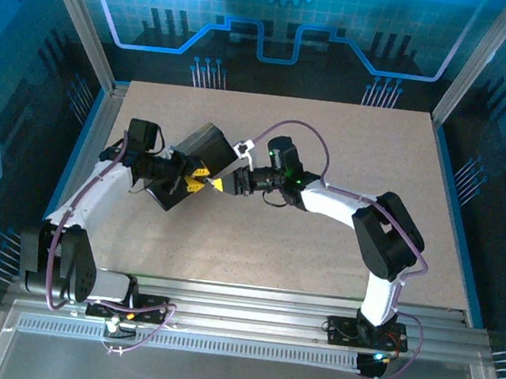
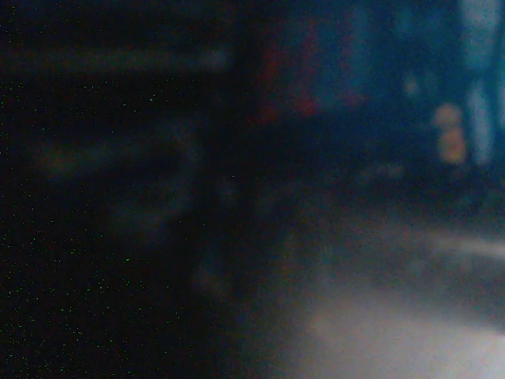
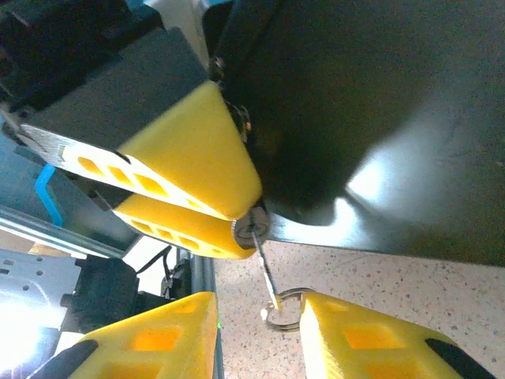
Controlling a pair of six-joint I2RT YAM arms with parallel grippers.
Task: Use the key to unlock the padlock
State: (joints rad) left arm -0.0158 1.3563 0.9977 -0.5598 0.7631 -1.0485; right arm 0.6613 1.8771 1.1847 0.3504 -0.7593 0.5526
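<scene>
at box [image 1: 207, 146] edge, left tool [image 3: 246, 217] pinches padlock [image 3: 252, 230], right tool [image 3: 259, 306] parted around key [image 3: 265, 272], table [image 1: 319, 252] stretching beyond

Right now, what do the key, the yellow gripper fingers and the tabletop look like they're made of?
Key: bare silvery metal, thin and glinting, on a wire ring. Yellow fingers: matte plastic, probably moulded or printed, judging by the cut-out cells. Tabletop: beige with dark speckles, dull finish; possibly composite board or laminate, hard to tell.
</scene>
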